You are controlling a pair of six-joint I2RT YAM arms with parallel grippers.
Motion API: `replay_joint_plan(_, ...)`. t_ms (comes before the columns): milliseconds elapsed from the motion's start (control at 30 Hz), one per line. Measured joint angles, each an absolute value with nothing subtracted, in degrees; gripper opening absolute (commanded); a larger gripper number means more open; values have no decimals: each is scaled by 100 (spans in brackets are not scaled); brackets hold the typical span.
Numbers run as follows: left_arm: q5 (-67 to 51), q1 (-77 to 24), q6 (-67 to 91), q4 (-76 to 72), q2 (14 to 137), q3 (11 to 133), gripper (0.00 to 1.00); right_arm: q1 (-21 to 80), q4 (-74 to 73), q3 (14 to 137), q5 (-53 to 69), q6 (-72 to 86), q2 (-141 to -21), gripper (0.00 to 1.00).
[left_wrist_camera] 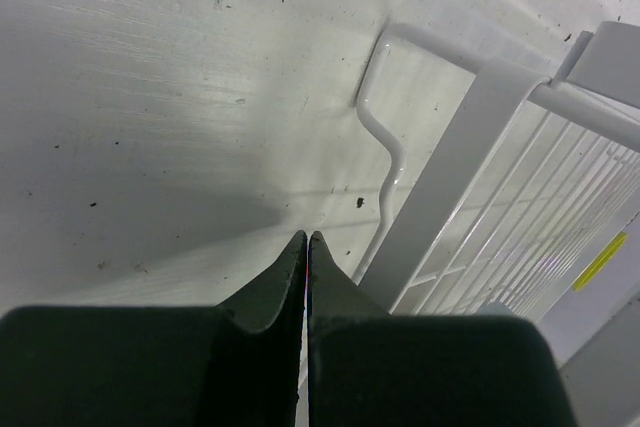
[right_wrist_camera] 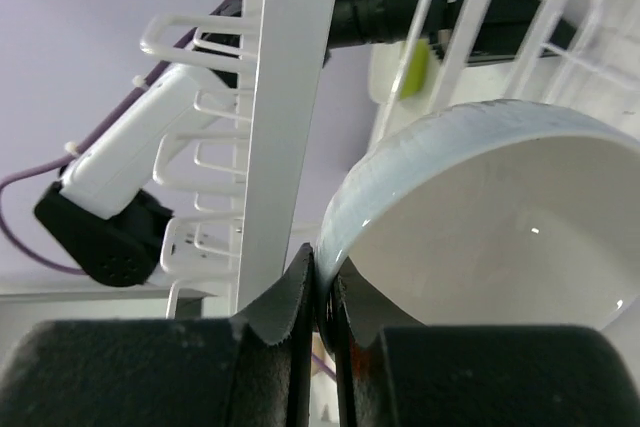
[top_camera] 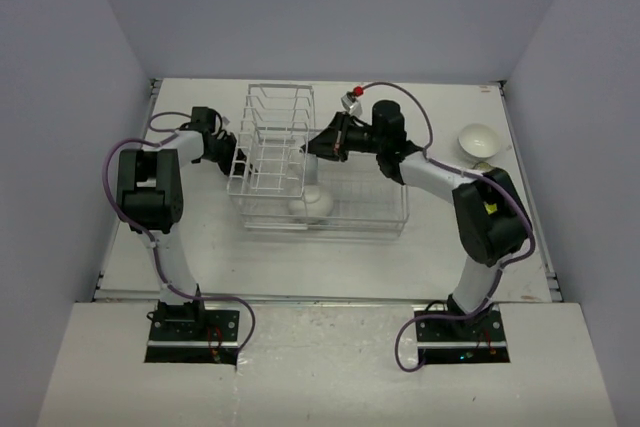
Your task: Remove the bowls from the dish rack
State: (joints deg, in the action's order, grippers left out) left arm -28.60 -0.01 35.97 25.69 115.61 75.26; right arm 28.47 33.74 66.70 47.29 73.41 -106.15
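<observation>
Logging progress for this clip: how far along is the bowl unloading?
Done: one white bowl sits on the table right of the dish rack. In hand: the right gripper, jaws pinching the rim of a second white bowl at the rack. The left gripper is shut beside the rack, holding nothing. Left: getting that bowl out and set down, then the other white bowl still in the rack.

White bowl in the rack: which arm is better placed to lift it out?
Right. The right end effector is shut on the rim of a white bowl in the dish rack. The left end effector is shut, empty, outside the rack over the table.
</observation>
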Motion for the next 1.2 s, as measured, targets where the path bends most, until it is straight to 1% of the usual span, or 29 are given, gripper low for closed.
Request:
replay_joint_plan(100,-2860,-1,3601,2561,11561,7526,0,2582,2005,6823,4685,6458,-10189,0)
replay_joint_plan(300,-2862,-1,3638,2521,11561,7526,0,2005,-550,7620,4060,4840,-9898,0)
replay_joint_plan(467,-2864,-1,3640,2484,11583,7526,0,1846,-2429,8871,3297,3653,-9904,0)
replay_joint_plan(633,-2882,-1,3640,2486,11646,7526,0,1439,-3903,10632,2464,2810,-10088,0)
replay_joint_plan(733,-2902,-1,3640,2477,11649,7526,0,838,-4539,11740,1708,2451,-10416,0)
replay_joint_plan(833,-2923,-1,3640,2480,11649,7526,0,185,-4934,12302,895,2191,-10750,0)
replay_joint_plan(1000,-2963,-1,3645,2436,11677,7526,0,-604,-5548,12272,-237,1898,-11251,0)
replay_joint_plan(1200,-3013,-1,3688,2335,11793,7524,0,-880,-5900,12245,-711,1653,-11904,0)
